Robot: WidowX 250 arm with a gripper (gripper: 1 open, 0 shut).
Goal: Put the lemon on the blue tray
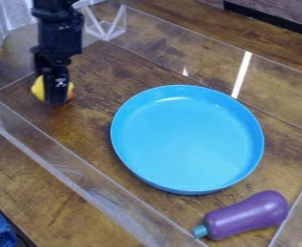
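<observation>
Dark wooden tabletop (140, 207) behind clear panels carries a large round bright-blue plastic tray (187, 137), well apart from the black gripper (57, 89) pinching the small yellow toy lemon (42, 90), whose smooth skin could slip free in transit.

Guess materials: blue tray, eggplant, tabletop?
Blue tray: looks like moulded plastic, uniform bright blue with a soft sheen and a smooth raised rim. Eggplant: probably plastic or rubbery toy, evenly purple, dull gloss, teal stem end. Tabletop: dark wood or wood-look laminate; grain lines show, but the glare streak leaves that open.
</observation>
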